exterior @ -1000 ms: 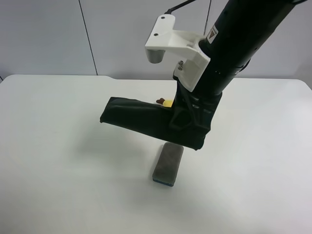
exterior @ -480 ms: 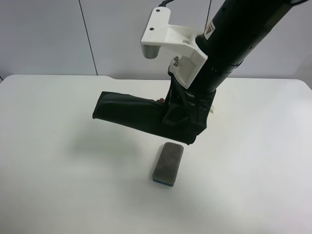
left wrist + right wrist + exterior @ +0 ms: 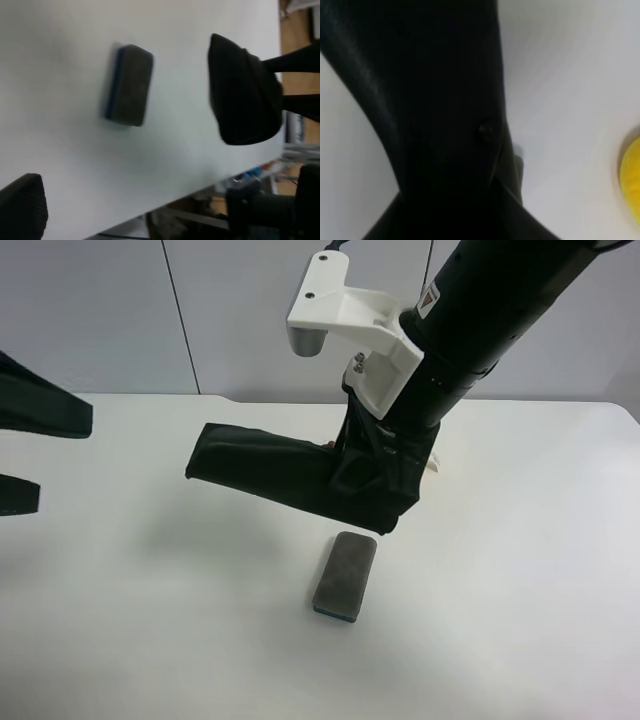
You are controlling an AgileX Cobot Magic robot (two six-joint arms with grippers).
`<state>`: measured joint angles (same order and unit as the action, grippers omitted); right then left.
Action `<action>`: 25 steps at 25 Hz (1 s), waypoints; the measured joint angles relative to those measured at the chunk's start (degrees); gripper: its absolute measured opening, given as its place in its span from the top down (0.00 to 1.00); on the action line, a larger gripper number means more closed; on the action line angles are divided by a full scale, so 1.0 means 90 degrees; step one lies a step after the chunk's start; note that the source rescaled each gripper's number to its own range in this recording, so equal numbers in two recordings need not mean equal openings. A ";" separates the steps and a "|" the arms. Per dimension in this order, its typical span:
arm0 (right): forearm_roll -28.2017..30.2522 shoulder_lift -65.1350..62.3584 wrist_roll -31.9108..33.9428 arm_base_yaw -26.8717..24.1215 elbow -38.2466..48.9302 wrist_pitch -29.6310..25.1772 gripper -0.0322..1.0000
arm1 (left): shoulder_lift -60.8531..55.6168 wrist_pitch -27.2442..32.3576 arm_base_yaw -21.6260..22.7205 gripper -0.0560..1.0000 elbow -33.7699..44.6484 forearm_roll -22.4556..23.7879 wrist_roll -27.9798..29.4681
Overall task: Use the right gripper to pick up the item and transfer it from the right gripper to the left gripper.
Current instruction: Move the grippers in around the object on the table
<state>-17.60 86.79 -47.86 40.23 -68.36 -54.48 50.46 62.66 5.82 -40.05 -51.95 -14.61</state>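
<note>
The item is a black soft pouch (image 3: 270, 472), held in the air above the white table (image 3: 520, 570). My right gripper (image 3: 372, 478) is shut on its thicker end, and the pouch folds hide the fingers. The pouch fills the right wrist view (image 3: 420, 125) and shows in the left wrist view (image 3: 245, 95). My left gripper (image 3: 30, 455) is at the exterior high view's left edge, open and empty, well apart from the pouch's free end. One of its fingertips (image 3: 22, 205) shows in the left wrist view.
A grey eraser with a blue base (image 3: 346, 575) lies on the table below the pouch; it also shows in the left wrist view (image 3: 129, 85). A yellow object (image 3: 632, 180) lies on the table at the edge of the right wrist view.
My right arm has lifted the pouch a little higher and toward the exterior high view's left. My left gripper has come into view at the left edge.
</note>
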 joint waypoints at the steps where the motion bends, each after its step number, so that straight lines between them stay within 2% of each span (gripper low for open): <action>1: 0.0000 0.0000 0.0000 0.0000 0.0000 0.0037 0.96 | 0.0173 0.0030 0.0000 0.00 0.0000 -0.0166 -0.0106; 4: -0.0079 0.0000 -0.0007 0.0000 0.0000 0.0133 0.96 | 0.0577 0.0134 0.0000 0.00 0.0000 -0.0609 -0.0348; 11: -0.0699 0.0000 -0.0344 0.0000 0.0000 0.0276 0.96 | 0.1016 0.0264 0.0000 0.00 -0.0021 -0.1393 -0.0811; 22: -0.1223 0.0000 -0.0521 0.0000 0.0000 0.0651 0.97 | 0.1030 0.0286 -0.0036 0.00 -0.0021 -0.1492 -0.0858; 25: -0.1311 0.0000 -0.0554 0.0000 0.0000 0.0712 0.97 | 0.1055 0.0218 -0.0280 0.00 -0.0021 -0.1496 -0.0851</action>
<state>-29.40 86.79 -52.85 40.23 -68.36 -48.07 59.96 64.62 3.30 -40.23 -65.41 -22.27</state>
